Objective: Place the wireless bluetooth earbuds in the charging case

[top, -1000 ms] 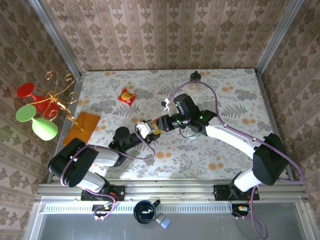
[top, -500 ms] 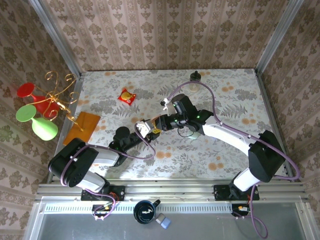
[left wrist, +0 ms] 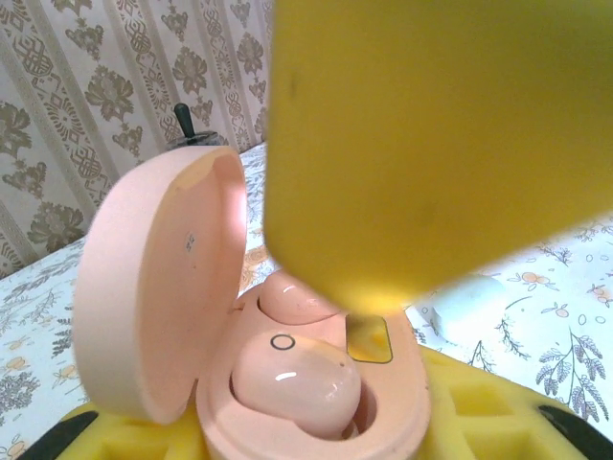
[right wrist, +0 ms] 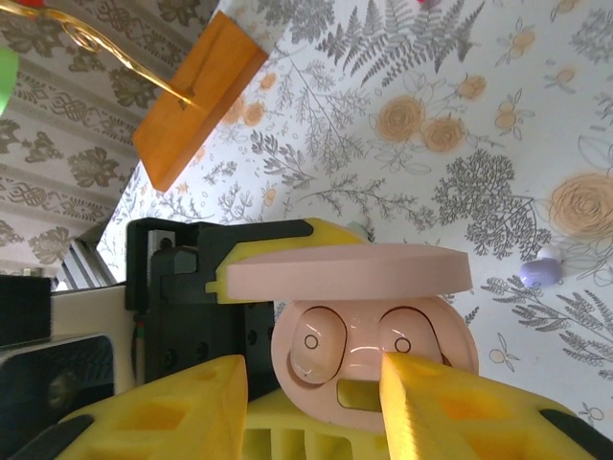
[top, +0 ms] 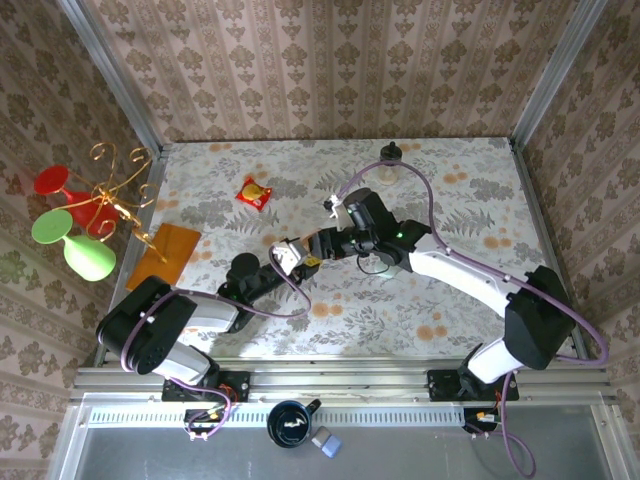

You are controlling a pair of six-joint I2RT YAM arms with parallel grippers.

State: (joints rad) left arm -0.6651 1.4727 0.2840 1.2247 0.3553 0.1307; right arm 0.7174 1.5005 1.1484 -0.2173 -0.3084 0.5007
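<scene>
At centre, the right gripper (right wrist: 308, 362). I see its two yellow foam-faced fingers (right wrist: 450, 412) standing apart with nothing clamped between them. Their tips sit just at the near rim of the pale pink, pebble-shaped plastic charging case (right wrist: 356, 271). Through the left wrist camera, one of these fingers hangs directly over the open case. Its tip is touching or almost touching the rear bud; I cannot tell which.

The left gripper (top: 288, 256) is clamped tight on the case base, with a yellow pad on either side and the hinged lid swung up.

Two of the wireless bluetooth earbuds lie side by side in the wells of the case, in line with the gap of the right jaws and just beyond the fingertips. They are the first pink bud (right wrist: 311, 343) and the second pink bud (right wrist: 407, 335). Both are glossy, rounded and pale pink like the case, and each carries a small dark ring mark.

A third, lilac bud (right wrist: 539, 270) lies on the flowered tablecloth (right wrist: 431, 115), off to one side of the case and outside both jaws.
</scene>
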